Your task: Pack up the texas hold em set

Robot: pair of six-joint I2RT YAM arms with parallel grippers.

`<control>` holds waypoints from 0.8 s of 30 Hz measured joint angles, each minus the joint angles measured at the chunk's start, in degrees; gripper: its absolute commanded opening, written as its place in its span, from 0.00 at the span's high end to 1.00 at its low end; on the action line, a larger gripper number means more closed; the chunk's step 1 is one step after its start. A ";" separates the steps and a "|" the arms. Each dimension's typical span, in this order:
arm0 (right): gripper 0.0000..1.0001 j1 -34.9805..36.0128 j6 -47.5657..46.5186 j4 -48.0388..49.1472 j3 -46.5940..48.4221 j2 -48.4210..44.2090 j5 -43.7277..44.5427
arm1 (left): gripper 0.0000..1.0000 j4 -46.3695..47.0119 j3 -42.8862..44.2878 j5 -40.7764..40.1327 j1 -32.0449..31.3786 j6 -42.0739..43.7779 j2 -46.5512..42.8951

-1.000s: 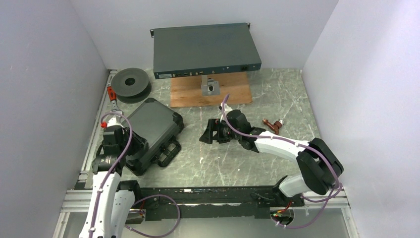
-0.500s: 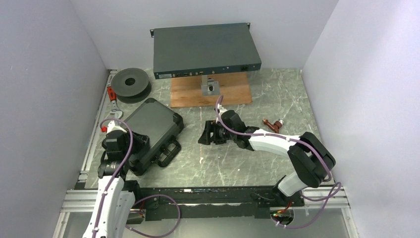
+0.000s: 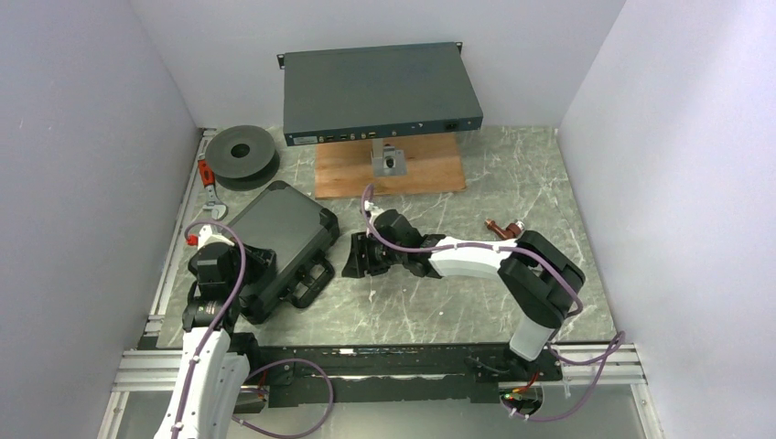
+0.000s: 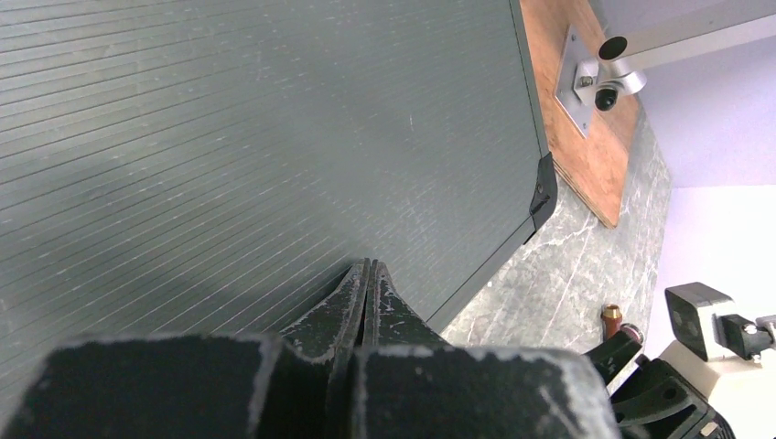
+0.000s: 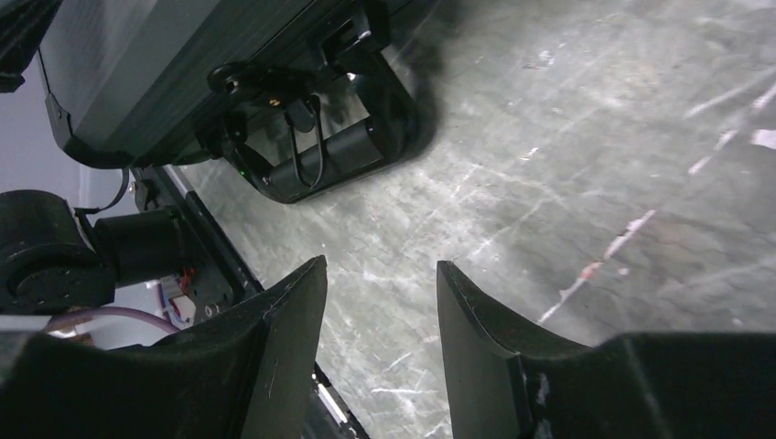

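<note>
Only wrist views show left fingers (image 4: 340,302) pressed together above the case (image 4: 274,137), right fingers (image 5: 279,343) spread.

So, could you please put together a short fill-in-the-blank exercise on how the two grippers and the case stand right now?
1. The case on the table is ____, not open.
2. The left gripper, over the case, is ____.
3. The right gripper, near the case's handle, is ____.
4. The spool sits at the table's back ____ corner.

Missing words: closed; shut; open; left.
</note>
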 measured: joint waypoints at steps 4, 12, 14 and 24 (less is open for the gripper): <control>0.55 1.77 0.46 0.11 1.53 2.01 -0.04 | 1.00 0.07 -0.11 -0.04 0.00 -0.02 -0.17; 0.70 4.15 2.43 1.99 4.33 6.40 -0.07 | 1.00 -0.11 -0.87 -0.68 -0.02 -0.07 -2.23; 0.72 4.42 3.30 2.71 4.39 7.56 -0.24 | 1.00 -0.35 -0.92 -0.74 -0.04 -0.07 -2.45; 0.76 5.11 6.99 5.68 4.50 11.56 -0.94 | 1.00 -0.72 -0.70 -0.72 -0.04 -0.04 -2.56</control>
